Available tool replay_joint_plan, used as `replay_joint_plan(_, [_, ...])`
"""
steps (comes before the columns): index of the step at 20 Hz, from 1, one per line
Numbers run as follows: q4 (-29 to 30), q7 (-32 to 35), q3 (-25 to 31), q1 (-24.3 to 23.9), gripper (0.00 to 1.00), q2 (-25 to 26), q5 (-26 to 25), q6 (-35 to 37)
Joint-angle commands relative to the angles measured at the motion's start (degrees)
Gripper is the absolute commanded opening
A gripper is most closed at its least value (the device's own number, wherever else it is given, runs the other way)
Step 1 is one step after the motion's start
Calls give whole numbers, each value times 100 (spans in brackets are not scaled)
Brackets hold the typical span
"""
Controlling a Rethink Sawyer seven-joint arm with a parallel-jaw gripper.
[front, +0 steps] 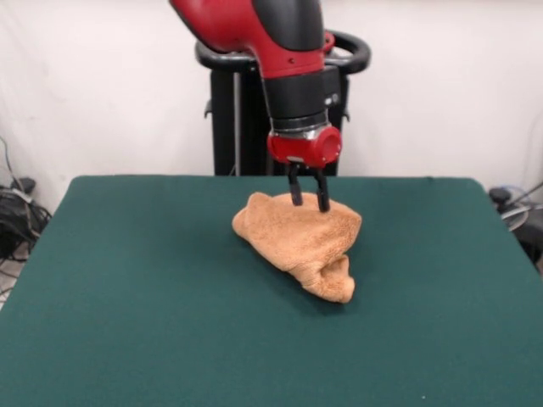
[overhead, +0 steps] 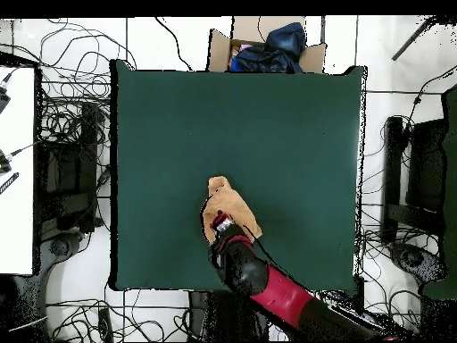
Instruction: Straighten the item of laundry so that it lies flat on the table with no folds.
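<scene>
The item of laundry (front: 299, 242) is an orange-tan towel, bunched into a crumpled heap near the middle of the green table (front: 127, 288), with one narrow end trailing toward the front right. My gripper (front: 309, 203) comes down at a slight tilt over the heap's far upper edge. Its two black fingers stand apart, their tips above the cloth. In the overhead view the towel (overhead: 225, 204) lies just beyond the red arm (overhead: 268, 290), which covers the gripper and part of the cloth on the table (overhead: 268, 116).
Wide green felt surrounds the heap on every side. A cardboard box (overhead: 268, 49) with blue cloth stands past the table's far edge in the overhead view. Cables and black stands (overhead: 415, 179) line the floor around the table.
</scene>
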Motion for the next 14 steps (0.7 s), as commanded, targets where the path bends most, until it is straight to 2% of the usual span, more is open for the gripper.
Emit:
replay_joint_plan(1, [-693, 1583, 156, 121, 100, -85, 574, 524])
replay_joint_plan(6, [-625, 1513, 143, 202, 100, -400, 706, 739])
replay_joint_plan(9, [-541, 1613, 521, -67, 100, -458, 478, 760])
replay_joint_plan(12, [-448, 1646, 746, -164, 100, -638, 536, 1114])
replay_joint_plan(14, [-464, 1580, 681, 26, 100, -774, 675, 1297])
